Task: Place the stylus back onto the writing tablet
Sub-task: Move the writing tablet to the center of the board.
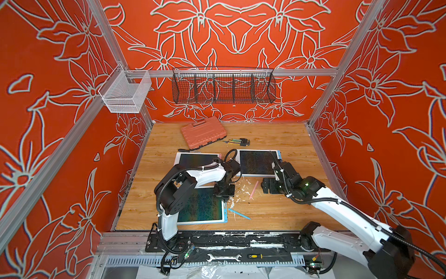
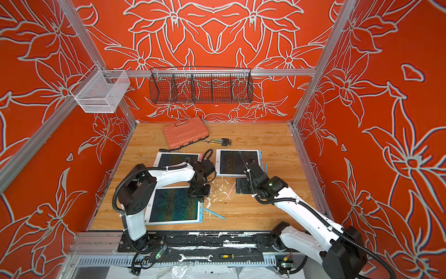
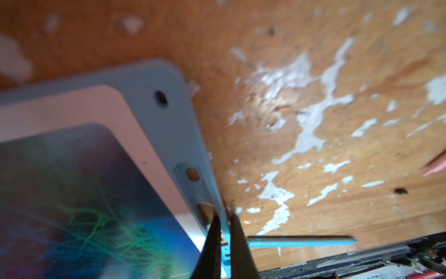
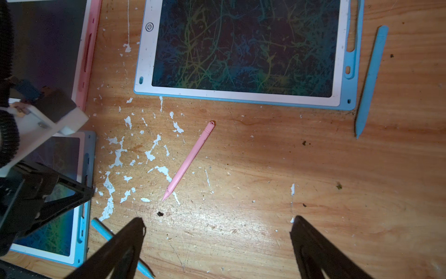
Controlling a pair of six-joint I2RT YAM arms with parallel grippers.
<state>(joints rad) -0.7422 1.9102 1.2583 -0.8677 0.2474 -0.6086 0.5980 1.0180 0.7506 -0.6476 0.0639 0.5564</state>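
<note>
Overhead, a scuffed wooden tabletop point(image 1: 277, 212) flecked with white chips carries everything. The white-shelled left arm point(image 1: 202, 175) folds at its elbow and points straight down; the right arm point(image 1: 337, 210) stretches forward, low and angled. Three flat, round-cornered writing tablets lie apart: a near blue-rimmed tablet point(image 1: 205, 207), a far blue-rimmed tablet point(image 4: 241, 48) whose white bezel bears a power symbol point(image 4: 149, 26), and a pink-rimmed tablet point(image 1: 195, 159). A ribbed orange tool case point(image 1: 204, 131) sits at the back. The left gripper point(image 3: 223, 215) is closed, its tips over the near tablet's blue rim; whether they pinch it is unclear. The right gripper point(image 4: 217, 221) stands wide open, holding nothing, above bare wood. The slim pink stylus point(image 4: 189, 160) lies on the table between the grippers, touching no tablet; a blue stylus point(image 3: 301, 241) lies just beside the near tablet.
</note>
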